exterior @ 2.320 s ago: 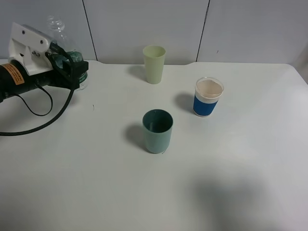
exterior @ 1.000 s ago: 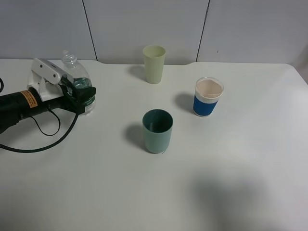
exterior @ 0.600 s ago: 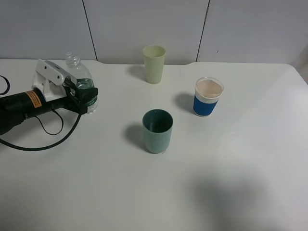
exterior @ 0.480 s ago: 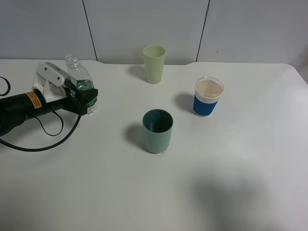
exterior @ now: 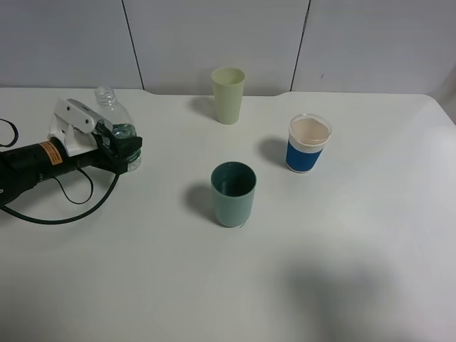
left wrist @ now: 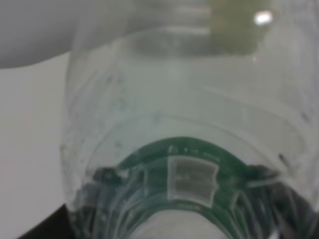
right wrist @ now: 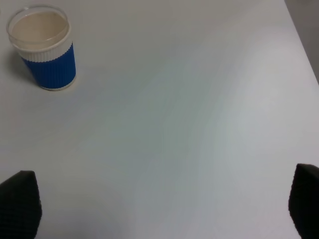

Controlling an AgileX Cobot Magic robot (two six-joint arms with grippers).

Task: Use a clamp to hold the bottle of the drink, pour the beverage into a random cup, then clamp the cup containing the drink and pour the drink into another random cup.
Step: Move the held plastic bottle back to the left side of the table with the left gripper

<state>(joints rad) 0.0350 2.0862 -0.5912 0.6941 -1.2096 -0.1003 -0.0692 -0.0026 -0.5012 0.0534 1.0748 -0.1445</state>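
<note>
While the left gripper (exterior: 125,147) clamps the bottle (exterior: 116,116) near the far edge of the table (exterior: 356,285), bare surface lies between it and the teal cup (exterior: 233,192). The right gripper (right wrist: 162,201) gapes wide

Our left arm (exterior: 32,162) lies low and level, our left gripper (exterior: 124,146) clamped on the bottle (exterior: 109,107); our right gripper (right wrist: 162,206) hangs, jaws spread wide.

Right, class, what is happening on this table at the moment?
The left gripper is shut on a clear bottle, holding it at the left of the table. Three cups stand free: a dark green cup in the middle, a blue-banded cup further right and a pale cup behind. The right gripper hangs open.
</note>
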